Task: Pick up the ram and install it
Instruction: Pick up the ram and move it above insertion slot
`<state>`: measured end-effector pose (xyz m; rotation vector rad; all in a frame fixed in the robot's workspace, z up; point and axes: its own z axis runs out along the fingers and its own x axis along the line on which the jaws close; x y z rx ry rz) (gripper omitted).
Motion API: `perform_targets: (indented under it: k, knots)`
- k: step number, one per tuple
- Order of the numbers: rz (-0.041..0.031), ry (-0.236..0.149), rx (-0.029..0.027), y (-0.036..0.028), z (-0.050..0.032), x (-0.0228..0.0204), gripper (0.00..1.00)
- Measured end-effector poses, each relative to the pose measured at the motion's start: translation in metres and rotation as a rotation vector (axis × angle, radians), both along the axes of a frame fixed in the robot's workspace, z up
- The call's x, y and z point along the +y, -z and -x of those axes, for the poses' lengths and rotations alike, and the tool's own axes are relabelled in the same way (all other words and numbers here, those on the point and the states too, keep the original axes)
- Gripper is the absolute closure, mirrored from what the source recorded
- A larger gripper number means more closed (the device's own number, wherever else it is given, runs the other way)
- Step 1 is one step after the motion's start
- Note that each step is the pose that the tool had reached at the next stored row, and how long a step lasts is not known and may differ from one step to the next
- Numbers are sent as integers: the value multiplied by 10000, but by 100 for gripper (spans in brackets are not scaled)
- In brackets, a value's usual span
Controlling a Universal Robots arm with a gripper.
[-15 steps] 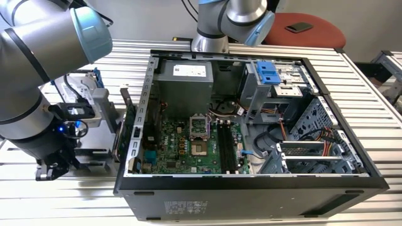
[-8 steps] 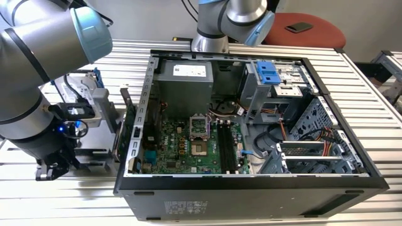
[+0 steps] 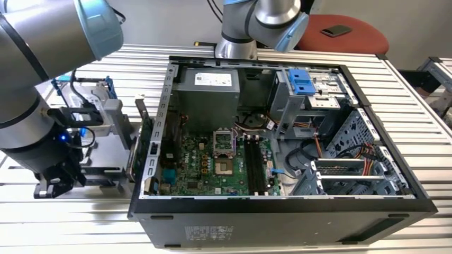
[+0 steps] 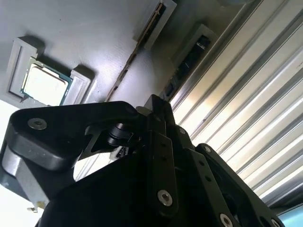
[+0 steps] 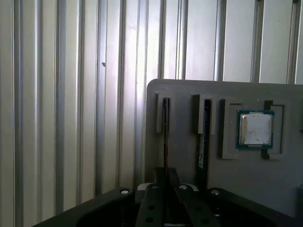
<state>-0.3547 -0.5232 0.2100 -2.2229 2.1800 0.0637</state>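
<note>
The ram [image 5: 165, 127] is a thin dark strip standing on edge in a slot of a grey holder tray [image 5: 189, 90]. In the second wrist view the ram [image 4: 125, 71] runs along its slot up to my fingertips. My gripper [image 5: 165, 172] is down over the middle of the strip, and its two fingers are shut on the ram with the strip between them. In the exterior view the gripper [image 3: 56, 185] sits low at the exterior view's left, beside the open computer case [image 3: 282, 203]. The motherboard's long memory slots [image 3: 255, 164] lie inside the case.
A second dark strip [image 5: 206, 137] stands in the neighbouring slot of the tray, and a square processor chip [image 5: 255, 128] lies in a recess beyond it. The tray rests on a ribbed metal table [image 5: 57, 118]. A red stool [image 3: 346, 32] stands behind the case.
</note>
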Motion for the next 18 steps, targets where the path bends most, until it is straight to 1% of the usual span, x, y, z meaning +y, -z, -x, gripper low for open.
perform_targets:
  k: [4, 9, 18]
  knots:
    - [0, -1, 0, -79, 0, 0, 100]
    - [0, 0, 0, -163, 0, 0, 100]
    - [0, 2, 0, -343, 1, 1, 100]
